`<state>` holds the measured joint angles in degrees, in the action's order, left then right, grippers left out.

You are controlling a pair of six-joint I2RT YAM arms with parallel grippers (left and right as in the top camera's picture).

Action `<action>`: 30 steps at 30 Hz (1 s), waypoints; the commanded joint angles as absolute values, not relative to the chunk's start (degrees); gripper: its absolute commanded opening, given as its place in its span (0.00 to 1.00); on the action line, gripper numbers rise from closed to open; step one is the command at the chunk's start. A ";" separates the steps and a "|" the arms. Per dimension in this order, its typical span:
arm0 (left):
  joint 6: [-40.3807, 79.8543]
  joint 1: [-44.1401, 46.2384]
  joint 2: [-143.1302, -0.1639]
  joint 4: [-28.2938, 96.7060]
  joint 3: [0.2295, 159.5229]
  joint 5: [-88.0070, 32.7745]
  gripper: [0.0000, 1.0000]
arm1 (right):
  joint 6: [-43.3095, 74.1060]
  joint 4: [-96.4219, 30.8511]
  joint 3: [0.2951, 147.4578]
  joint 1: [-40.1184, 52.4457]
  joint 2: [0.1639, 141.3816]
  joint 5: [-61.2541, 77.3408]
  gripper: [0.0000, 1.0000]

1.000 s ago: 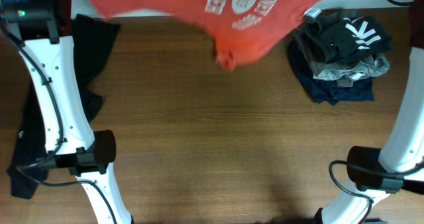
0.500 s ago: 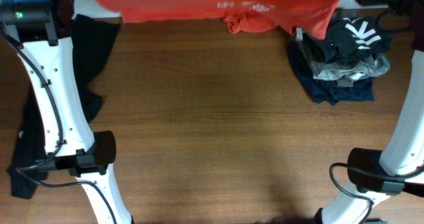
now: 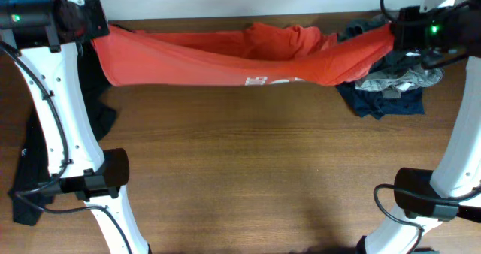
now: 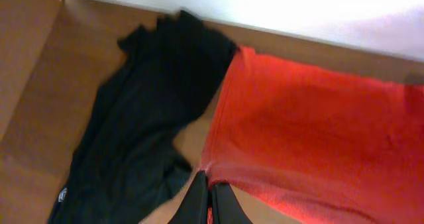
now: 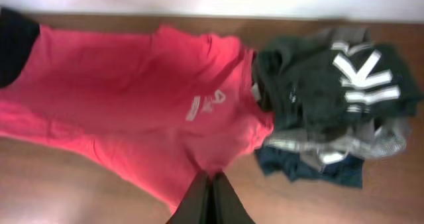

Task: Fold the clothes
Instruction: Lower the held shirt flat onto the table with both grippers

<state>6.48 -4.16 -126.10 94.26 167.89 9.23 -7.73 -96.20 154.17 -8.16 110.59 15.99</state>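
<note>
The red-orange T-shirt (image 3: 225, 55) hangs stretched in a band across the far side of the table, white lettering (image 3: 259, 80) showing at its lower edge. My left gripper (image 3: 96, 30) is shut on its left end, and the left wrist view shows the jaws (image 4: 209, 184) pinched on a corner of the shirt (image 4: 318, 138). My right gripper (image 3: 392, 30) is shut on its right end, and the right wrist view shows the jaws (image 5: 210, 184) pinched on the shirt (image 5: 132, 105), near a small pale label (image 5: 193, 108).
A pile of folded navy, grey and black garments (image 3: 391, 77) lies at the far right, partly under the shirt's right end, also in the right wrist view (image 5: 338, 98). A black garment (image 3: 98, 96) lies at the left by the left arm, and in the left wrist view (image 4: 139, 124).
The shirt came down and toward the near side, from stretched out high up at the far edge to a lower band. Both grippers moved into view at its ends.
</note>
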 commanded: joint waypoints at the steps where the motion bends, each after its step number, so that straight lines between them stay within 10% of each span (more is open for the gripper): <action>1: 5.72 -4.40 -124.79 96.71 168.62 10.50 0.01 | -8.43 -97.34 154.06 -8.25 109.47 15.90 0.04; 30: 6.00 -4.29 -106.10 96.71 132.00 8.36 0.01 | -5.28 -97.34 111.85 -8.32 82.98 11.05 0.04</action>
<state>5.63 -4.16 -108.29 96.68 135.74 7.49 -5.74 -96.97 114.30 -8.16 87.57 12.05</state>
